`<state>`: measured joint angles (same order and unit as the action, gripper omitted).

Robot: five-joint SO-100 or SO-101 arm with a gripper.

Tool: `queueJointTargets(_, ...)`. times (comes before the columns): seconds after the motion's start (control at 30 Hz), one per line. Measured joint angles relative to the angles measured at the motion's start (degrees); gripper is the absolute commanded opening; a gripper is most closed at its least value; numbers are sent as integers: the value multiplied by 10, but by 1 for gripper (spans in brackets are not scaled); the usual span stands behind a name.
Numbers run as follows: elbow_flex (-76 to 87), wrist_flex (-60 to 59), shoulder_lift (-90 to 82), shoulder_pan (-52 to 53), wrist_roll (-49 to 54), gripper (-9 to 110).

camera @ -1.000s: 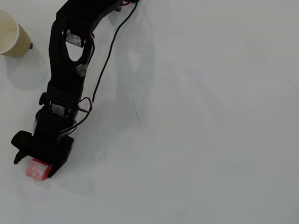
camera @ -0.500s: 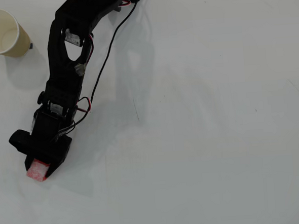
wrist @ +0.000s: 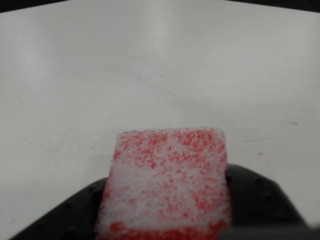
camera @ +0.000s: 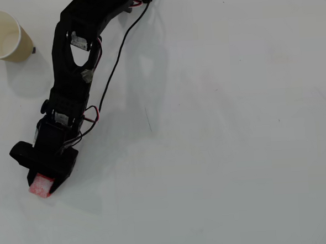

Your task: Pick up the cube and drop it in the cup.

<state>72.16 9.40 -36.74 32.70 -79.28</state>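
The cube (camera: 40, 187) is a small red block with whitish, speckled faces at the lower left of the overhead view. My black gripper (camera: 43, 183) is shut on the cube, whose outer half pokes out past the fingers. In the wrist view the cube (wrist: 167, 185) fills the lower middle, wedged between the dark fingers (wrist: 260, 197) on either side. The cup (camera: 4, 36) is a tan paper cup with a cream inside, standing upright at the top left of the overhead view, well apart from the gripper.
The arm (camera: 74, 66) reaches diagonally from the top middle down to the lower left, with a black cable (camera: 118, 61) trailing beside it. The white table (camera: 236, 139) stretches away to the right.
The gripper closed in on the cube from a wider stance a second ago, and the cube shifted slightly with it. Little has changed in the last half second.
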Motion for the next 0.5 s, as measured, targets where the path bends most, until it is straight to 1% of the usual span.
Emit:
queueJointTargets(0.2, 13, 0, -7, 0, 0, 4)
queueJointTargets(0.5, 139, 0, -126, -2, 0, 4)
